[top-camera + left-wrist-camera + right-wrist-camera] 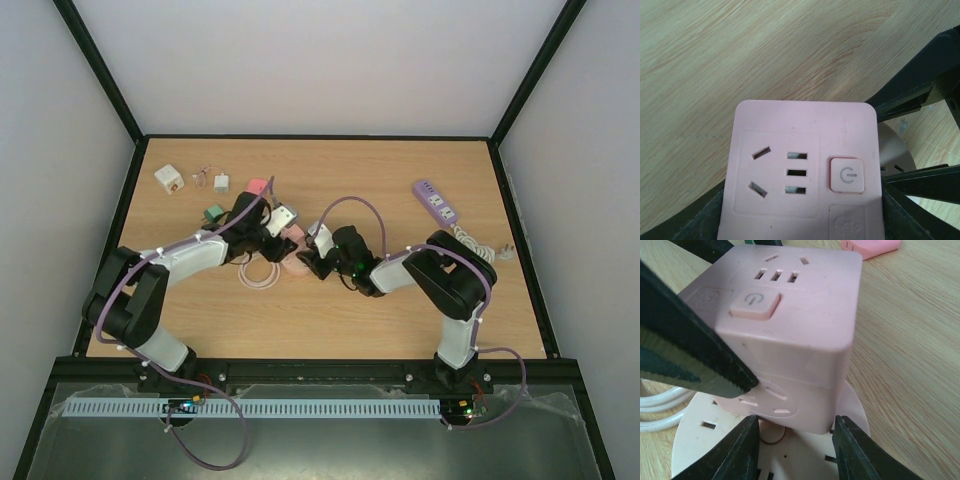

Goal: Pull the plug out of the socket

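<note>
The socket's pink square block (790, 315) stands over its pale round disc (805, 460). It also shows in the top view as the block (293, 232). My left gripper (800, 220) is shut on the block's sides, and one dark serrated finger (690, 355) of it crosses the right wrist view. My right gripper (795, 445) reaches over the disc, its fingertips (747, 440) apart by the block's lower edge. The outlet faces (775, 172) that show hold nothing. The plug is hidden from view. I cannot tell whether the block touches the disc.
A coiled pale cable (258, 275) lies beside the disc. Small adapters, white (168, 178), pink (257, 186) and green (212, 213), sit at the back left. A lilac power strip (435, 200) with a white cord lies at the back right.
</note>
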Robot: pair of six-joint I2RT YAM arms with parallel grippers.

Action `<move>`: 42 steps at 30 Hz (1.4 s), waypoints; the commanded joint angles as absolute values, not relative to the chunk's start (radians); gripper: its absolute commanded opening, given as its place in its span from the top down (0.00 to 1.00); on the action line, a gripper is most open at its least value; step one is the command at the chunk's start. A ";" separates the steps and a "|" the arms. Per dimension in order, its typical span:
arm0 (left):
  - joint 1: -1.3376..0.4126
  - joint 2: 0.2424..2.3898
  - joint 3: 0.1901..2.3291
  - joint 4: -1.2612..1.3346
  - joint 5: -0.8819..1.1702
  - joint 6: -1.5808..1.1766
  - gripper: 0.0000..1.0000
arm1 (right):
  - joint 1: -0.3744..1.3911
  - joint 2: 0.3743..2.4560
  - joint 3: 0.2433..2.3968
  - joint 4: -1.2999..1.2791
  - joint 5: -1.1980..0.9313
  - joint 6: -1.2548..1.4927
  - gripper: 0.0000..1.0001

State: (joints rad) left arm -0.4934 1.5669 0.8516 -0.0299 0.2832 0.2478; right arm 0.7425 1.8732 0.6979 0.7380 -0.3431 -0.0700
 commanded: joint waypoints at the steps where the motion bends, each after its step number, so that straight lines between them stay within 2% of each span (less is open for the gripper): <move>1: -0.464 1.535 0.952 0.061 0.550 0.147 0.76 | 0.741 1.938 0.684 0.567 -0.287 -0.072 0.60; 4: -0.480 1.519 0.936 0.065 0.549 0.197 0.76 | 0.741 1.938 0.686 0.566 -0.284 -0.072 0.60; 8: -0.581 1.455 0.869 0.091 0.396 0.331 0.76 | 0.741 1.939 0.687 0.562 -0.283 -0.074 0.61; 13: -0.605 1.452 0.832 0.121 0.289 0.335 0.77 | 0.740 1.945 0.689 0.561 -0.284 -0.072 0.61; 20: -0.556 1.471 0.859 0.092 0.356 0.292 0.77 | 0.739 1.941 0.690 0.559 -0.283 -0.074 0.61; 32: -0.355 1.434 0.960 -0.061 0.487 0.232 0.77 | 0.739 1.812 0.738 0.501 -0.364 -0.100 0.55; 42: -0.010 1.360 0.965 -0.187 0.676 0.176 0.76 | 0.737 1.680 0.857 0.369 -0.439 -0.122 0.39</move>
